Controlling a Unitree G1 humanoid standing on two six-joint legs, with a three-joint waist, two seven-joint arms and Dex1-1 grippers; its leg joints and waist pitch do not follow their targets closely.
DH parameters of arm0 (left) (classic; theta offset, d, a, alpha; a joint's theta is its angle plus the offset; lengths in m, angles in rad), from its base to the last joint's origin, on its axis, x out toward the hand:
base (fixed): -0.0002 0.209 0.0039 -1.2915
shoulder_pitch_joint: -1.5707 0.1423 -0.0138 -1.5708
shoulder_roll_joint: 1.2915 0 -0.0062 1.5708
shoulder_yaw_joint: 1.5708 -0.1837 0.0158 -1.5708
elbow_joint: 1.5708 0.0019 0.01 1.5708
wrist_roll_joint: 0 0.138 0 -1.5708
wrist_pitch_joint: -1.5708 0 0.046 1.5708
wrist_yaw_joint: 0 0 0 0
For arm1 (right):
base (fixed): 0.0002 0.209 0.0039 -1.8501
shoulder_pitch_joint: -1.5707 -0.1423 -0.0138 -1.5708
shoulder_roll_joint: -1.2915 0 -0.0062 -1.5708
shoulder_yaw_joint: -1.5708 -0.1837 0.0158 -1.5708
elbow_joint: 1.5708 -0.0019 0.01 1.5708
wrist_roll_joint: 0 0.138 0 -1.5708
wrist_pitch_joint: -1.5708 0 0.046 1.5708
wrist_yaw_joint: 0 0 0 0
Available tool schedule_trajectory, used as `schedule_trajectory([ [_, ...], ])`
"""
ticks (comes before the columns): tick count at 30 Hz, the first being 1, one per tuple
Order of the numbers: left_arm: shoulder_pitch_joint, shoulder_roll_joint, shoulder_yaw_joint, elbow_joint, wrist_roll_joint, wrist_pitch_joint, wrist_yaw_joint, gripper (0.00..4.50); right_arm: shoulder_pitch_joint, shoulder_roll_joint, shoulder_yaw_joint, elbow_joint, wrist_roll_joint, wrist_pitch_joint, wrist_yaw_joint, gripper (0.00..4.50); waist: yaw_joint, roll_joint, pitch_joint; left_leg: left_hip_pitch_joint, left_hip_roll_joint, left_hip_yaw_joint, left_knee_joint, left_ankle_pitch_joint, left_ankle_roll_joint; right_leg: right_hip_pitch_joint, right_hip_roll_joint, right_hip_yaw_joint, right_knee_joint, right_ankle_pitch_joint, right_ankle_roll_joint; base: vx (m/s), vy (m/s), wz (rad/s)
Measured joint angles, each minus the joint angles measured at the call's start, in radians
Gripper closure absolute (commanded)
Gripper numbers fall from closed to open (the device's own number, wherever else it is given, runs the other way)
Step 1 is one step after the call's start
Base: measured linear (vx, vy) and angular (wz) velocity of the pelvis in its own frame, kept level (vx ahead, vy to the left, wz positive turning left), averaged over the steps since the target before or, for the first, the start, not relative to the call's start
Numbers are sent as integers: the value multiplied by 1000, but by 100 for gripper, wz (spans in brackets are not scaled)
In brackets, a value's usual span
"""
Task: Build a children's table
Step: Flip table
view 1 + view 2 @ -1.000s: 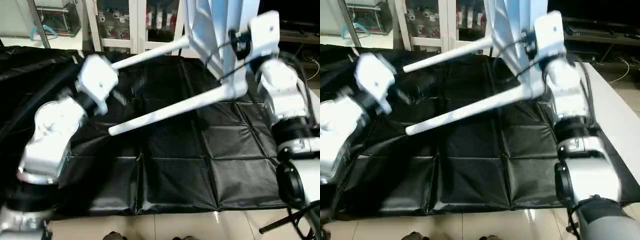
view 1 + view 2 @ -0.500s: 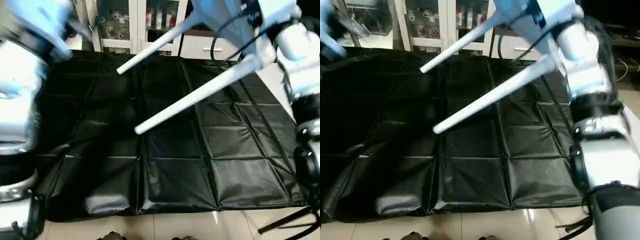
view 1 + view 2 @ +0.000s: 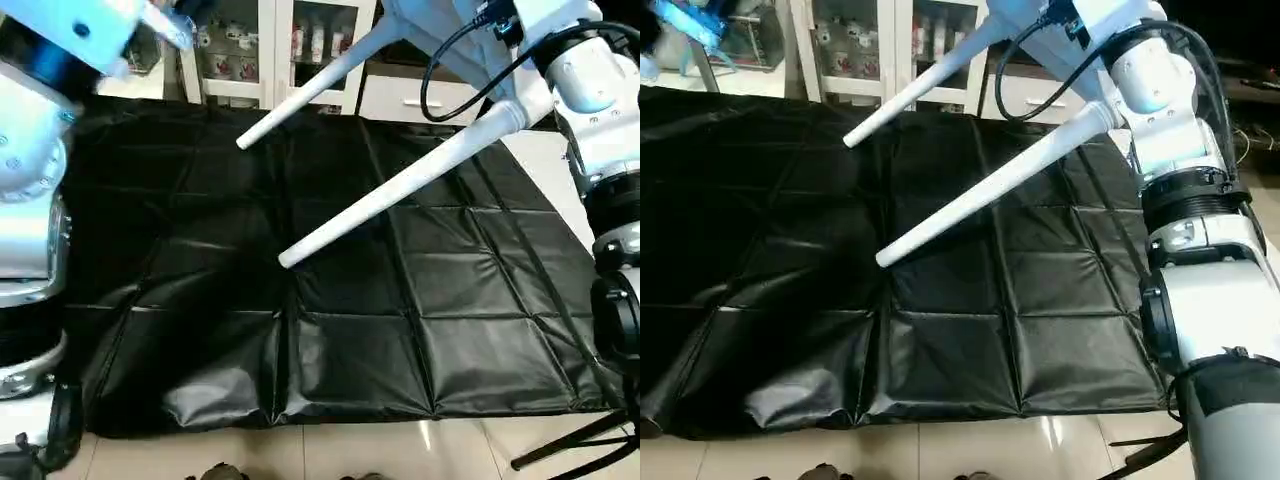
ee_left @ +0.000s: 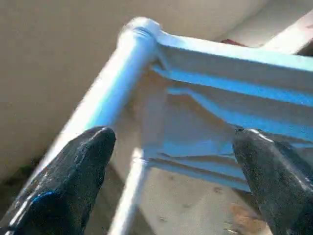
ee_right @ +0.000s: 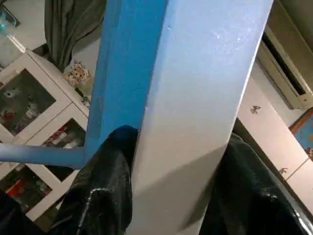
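Overhead, the right gripper (image 5: pixel 166 191) pinches the children's table (image 5: pixel 195 98) by its edge; the left gripper (image 4: pixel 171 161), spread wide, faces its ribbed underside without touching.

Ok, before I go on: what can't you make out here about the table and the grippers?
- Table top: cut by the head views' upper edge.
- Legs: two in head views; total fitted unclear.
- Right gripper: clamps the edge; contact depth hidden by the panel.
- Left gripper: open, short of the table.

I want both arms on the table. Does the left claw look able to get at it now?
Probably yes: the open left claw faces the table's ribbed underside near a leg, nothing between them; the right claw already grips the top.
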Motion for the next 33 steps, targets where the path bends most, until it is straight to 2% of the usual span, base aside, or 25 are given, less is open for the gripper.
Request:
schedule_trajectory([
  [6,-25,62,57,43,125,-6,99,0,-7,0,5,19,0,-12,-2,252,-5,0,0,0,0,0,0,0,0,0,0,0,0,0,0,0,0,0],
  [19,-25,141,107,184,246,114,171,0,-8,5,8,17,0,-48,3,252,-9,0,0,-1,0,-1,2,0,0,0,0,0,1,0,0,0,0,0],
  [21,-24,147,116,204,245,140,171,28,-8,8,8,10,0,-51,6,252,-13,0,0,-1,0,-2,2,0,0,0,0,0,1,0,0,0,0,0],
  [23,-21,148,118,209,245,151,170,28,-8,10,8,4,0,-53,11,252,-16,0,0,-1,0,-2,2,0,0,0,0,0,1,0,0,0,0,0],
  [26,-13,152,123,209,243,179,162,54,-8,14,11,-10,0,-53,18,252,-20,0,0,-1,0,-2,2,0,0,0,0,0,1,0,0,0,0,0],
  [27,-9,155,128,211,242,189,161,76,-8,15,13,-15,0,-55,22,252,-21,0,0,-1,0,-2,2,0,0,0,0,0,1,0,0,0,0,0],
  [32,2,163,141,214,231,208,156,98,-8,15,16,-29,0,-63,31,252,-20,-1,-1,-1,0,-2,3,0,0,0,0,-1,2,0,0,0,0,0],
  [33,8,163,146,214,224,209,150,119,-8,15,18,-31,0,-65,35,252,-20,-1,-1,-1,0,-3,4,0,0,0,0,-1,2,0,0,0,0,0],
])
